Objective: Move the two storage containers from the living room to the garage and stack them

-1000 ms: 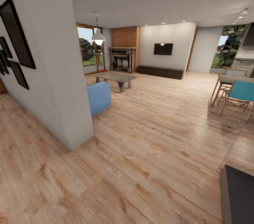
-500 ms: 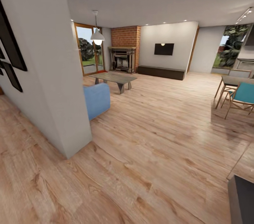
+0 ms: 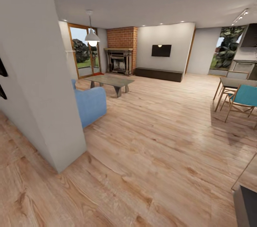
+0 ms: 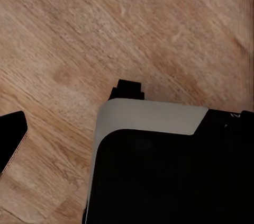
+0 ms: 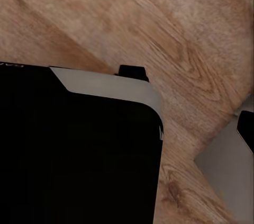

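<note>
I am looking into the living room (image 3: 150, 87), with its light wood plank flooring, brick fireplace (image 3: 120, 55), blue sofa (image 3: 89, 103) and coffee table (image 3: 109, 81). A thin orange-red sliver (image 3: 97, 73) lies on the floor past the coffee table by the glass door; it is too small to tell whether it is a storage container. The garage and its floor are out of view. Both wrist views look down past my dark body at wood planks. A black tip (image 4: 10, 139) shows in the left wrist view and another black tip (image 5: 246, 127) in the right one.
A white wall corner (image 3: 53, 112) juts in close on the left. A dark low cabinet (image 3: 159, 74) runs under the wall screen. A dining table with a teal chair (image 3: 244, 100) stands at the right, and a dark counter corner (image 3: 246, 205) is at the lower right.
The whole head view has shifted: the wall corner is nearer and further left, the black frames on it have slid almost out, and more of the blue sofa shows.
</note>
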